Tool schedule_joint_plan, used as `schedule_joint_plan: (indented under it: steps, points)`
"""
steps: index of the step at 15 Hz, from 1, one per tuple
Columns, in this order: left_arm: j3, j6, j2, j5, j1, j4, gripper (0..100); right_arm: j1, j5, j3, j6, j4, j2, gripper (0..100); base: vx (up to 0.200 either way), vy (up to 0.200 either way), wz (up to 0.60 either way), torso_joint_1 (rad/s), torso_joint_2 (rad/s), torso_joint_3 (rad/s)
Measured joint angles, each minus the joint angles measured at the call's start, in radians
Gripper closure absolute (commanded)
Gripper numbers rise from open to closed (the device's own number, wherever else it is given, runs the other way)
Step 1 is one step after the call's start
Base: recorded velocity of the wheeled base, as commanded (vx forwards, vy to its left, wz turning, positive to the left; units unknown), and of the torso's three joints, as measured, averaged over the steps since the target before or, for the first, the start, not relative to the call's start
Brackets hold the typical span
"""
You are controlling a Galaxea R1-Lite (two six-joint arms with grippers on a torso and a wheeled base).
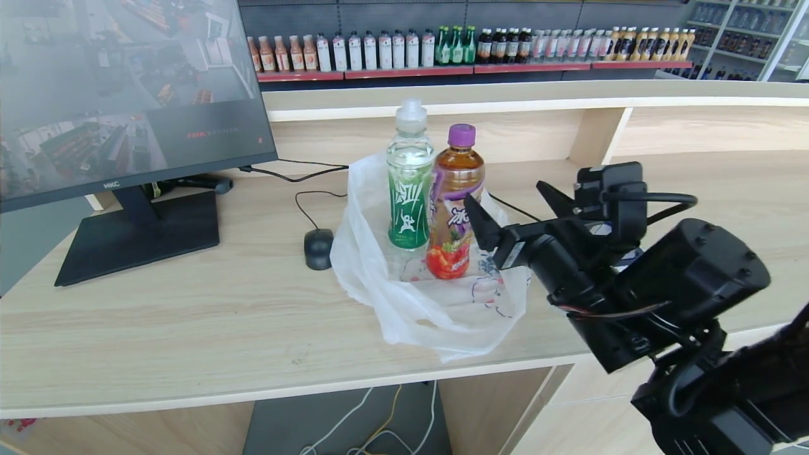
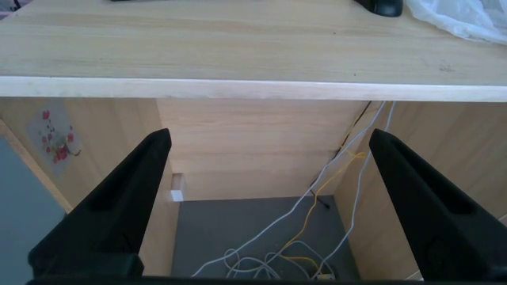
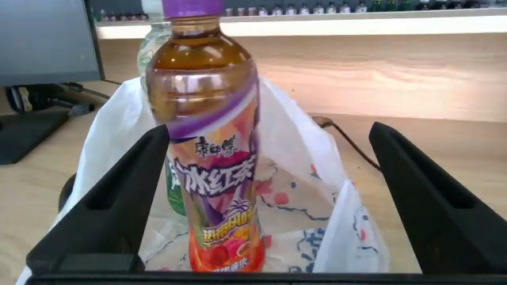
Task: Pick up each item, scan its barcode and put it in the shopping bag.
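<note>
**Head view.** The green-labelled bottle (image 1: pixel 409 189) and the tea bottle (image 1: pixel 455 208) stood upright, side by side, inside the shopping bag (image 1: pixel 436 316) at the centre of the frame, on the desk (image 1: pixel 189 316). The right gripper (image 1: pixel 518 212), right of centre, was spread wide and empty, just beside the tea bottle. Judgement: both items appeared bagged, so the placing step looked complete or nearly so. The next move would call for drawing that arm clear without tipping the tea bottle or snagging the bag.

**Left wrist view.** The left gripper (image 2: pixel 269 214) was wide apart and held nothing. It sat in front of the desk's front edge, facing the cables (image 2: pixel 317 229) underneath.

**Right wrist view.** The tea bottle stood in the bag close ahead of the open right gripper, nearer one finger. Contact could not be determined.
</note>
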Motion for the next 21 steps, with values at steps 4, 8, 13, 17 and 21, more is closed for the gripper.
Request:
schedule_joint_plan:
  steps: [4, 8, 13, 17, 21]
  points:
    - [0.0, 0.0, 0.0, 0.0, 0.0, 0.0, 0, -0.164, 0.0, 0.283, 0.0, 0.0, -0.284, 0, 0.0, 0.0, 0.0, 0.0, 0.0, 0.0]
    - [0.0, 0.007, 0.0, 0.0, 0.0, 0.0, 0, -0.254, 0.002, 0.55, 0.0, 0.041, -0.605, 0, 0.0, 0.0, 0.0, 0.0, 0.0, 0.0]
    - [0.0, 0.007, 0.0, 0.0, -0.001, 0.0, 0, -0.249, 0.086, 0.624, 0.017, 0.662, -1.091, 0, 0.0, 0.0, 0.0, 0.0, 0.0, 0.0]
    - [0.0, 0.007, 0.0, 0.0, -0.001, 0.0, 0, -0.2, 0.231, 0.63, -0.045, 1.348, -1.539, 0, 0.0, 0.0, 0.0, 0.0, 0.0, 0.0]
    - [0.0, 0.006, 0.0, 0.0, 0.0, 0.0, 0, -0.2, 0.273, 0.623, 0.015, 1.551, -1.763, 0, 0.0, 0.0, 0.0, 0.0, 0.0, 0.0]
